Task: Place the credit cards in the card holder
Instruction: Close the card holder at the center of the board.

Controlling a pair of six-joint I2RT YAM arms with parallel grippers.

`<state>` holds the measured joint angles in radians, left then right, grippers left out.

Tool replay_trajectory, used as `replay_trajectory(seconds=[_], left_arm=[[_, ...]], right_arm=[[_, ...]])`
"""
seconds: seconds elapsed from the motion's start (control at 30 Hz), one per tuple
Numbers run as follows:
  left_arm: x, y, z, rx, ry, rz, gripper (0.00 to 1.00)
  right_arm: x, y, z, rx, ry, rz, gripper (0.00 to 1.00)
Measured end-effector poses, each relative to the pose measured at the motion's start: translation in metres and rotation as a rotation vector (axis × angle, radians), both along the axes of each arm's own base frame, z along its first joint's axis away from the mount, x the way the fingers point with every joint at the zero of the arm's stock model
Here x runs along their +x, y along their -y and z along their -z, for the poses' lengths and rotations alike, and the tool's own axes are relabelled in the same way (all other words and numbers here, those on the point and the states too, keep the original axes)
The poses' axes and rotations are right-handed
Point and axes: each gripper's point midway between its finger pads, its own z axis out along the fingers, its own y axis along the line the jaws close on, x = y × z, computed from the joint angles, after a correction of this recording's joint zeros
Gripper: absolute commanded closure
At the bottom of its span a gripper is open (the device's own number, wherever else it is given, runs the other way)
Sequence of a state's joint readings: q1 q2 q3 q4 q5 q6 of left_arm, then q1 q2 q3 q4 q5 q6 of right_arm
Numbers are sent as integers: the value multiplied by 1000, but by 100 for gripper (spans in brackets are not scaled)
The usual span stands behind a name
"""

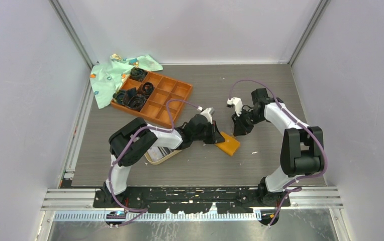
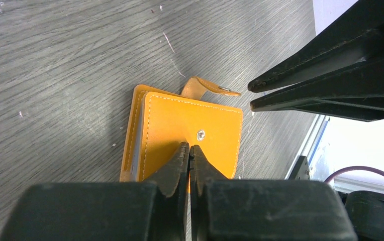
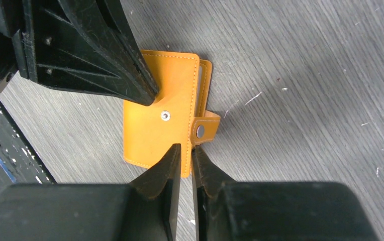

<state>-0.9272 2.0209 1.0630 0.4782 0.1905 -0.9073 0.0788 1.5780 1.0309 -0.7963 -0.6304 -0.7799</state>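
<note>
Top external view: the card holder [image 1: 228, 145] lies closed and flat on the counter [image 1: 240, 92], between the two tools. The left tool [image 1: 219, 136] is set on the far-left part of its cover, and the right tool [image 1: 237, 131] is lowered just beyond its far edge. Well behind the left tool, an orange-brown tray [image 1: 180, 93] with dark coiled things [image 1: 138, 100] in some compartments is seen, with a patterned cloth [image 1: 110, 75] beside it. An oval dish [image 1: 156, 158] is partly hidden under the left arm.

Left wrist view: the left tool [image 2: 189, 146] is seen with its fingertips pressed together, resting on the orange cover directly beneath them. A metal snap stud [image 2: 200, 134] sits just ahead of the tips. Grey layers are visible between the covers on the side to the tool's left. The strap [image 2: 205, 86] curls up off the far edge, unfastened. The right tool [image 2: 251, 96] is pointed in from the right, its tips a narrow gap apart and just beside the strap's free end.

Right wrist view: the right tool [image 3: 186, 149] is held with its fingers slightly apart, and nothing is seen gripped between them. The card holder [image 3: 145, 135] lies just ahead of the tips, mostly to their left. The strap [image 3: 206, 129], with its snap socket, lies just ahead and to the right. The left tool [image 3: 150, 95] is pressed onto the cover from the far left, near the stud [image 3: 165, 115].
</note>
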Motion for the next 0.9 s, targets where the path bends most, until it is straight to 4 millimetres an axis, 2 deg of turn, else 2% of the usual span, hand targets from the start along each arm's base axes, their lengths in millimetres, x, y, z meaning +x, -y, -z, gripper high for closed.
replay_trajectory(seconds=[0.07, 0.27, 0.4, 0.53, 0.9], left_arm=[[0, 0, 0, 0, 0, 0, 99], [0, 0, 0, 1, -1, 0, 99], [0, 0, 0, 1, -1, 0, 99], [0, 0, 0, 1, -1, 1, 99], [0, 0, 0, 1, -1, 1, 99]], right_arm=[[1, 0, -1, 3, 2, 0, 80], [2, -1, -2, 5, 5, 1, 66], [5, -1, -1, 4, 24, -8, 61], [4, -1, 4, -5, 39, -27, 62], [7, -8, 8, -52, 79, -74, 77]])
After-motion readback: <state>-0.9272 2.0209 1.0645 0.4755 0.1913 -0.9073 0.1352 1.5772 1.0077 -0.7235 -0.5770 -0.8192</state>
